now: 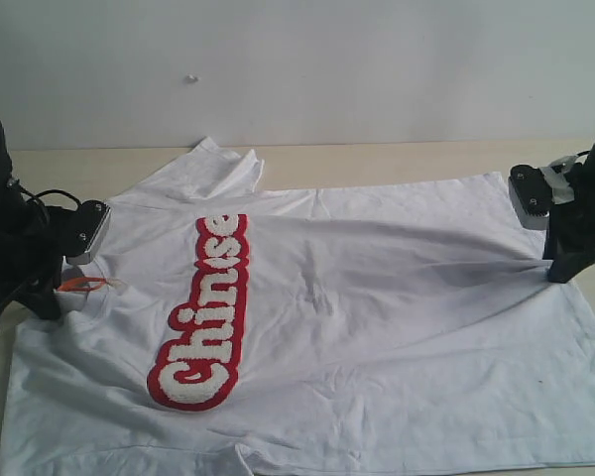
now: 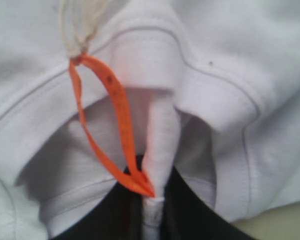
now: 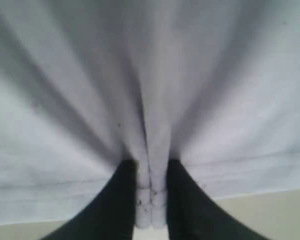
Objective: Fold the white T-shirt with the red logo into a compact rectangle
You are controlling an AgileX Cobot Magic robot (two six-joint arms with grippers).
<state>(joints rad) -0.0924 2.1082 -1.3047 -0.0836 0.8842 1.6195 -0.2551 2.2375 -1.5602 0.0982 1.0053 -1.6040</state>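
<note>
The white T-shirt [image 1: 377, 297] lies spread across the table, collar to the left and hem to the right. Its red logo [image 1: 203, 312] runs as a long strip down the chest, left of the middle. My left gripper [image 1: 42, 288] is at the collar, shut on a pinched fold of the ribbed neckband [image 2: 157, 150] beside the orange neck tag [image 2: 117, 107]. My right gripper [image 1: 565, 266] is at the hem on the far right, closing on a bunched pleat of hem fabric [image 3: 151, 165], from which creases fan out across the shirt.
A sleeve [image 1: 213, 169] is folded up at the back left. The bare beige tabletop [image 1: 397, 159] shows behind the shirt and at the right edge. A white wall [image 1: 297, 59] stands behind the table. The shirt's near edge reaches the bottom of the exterior view.
</note>
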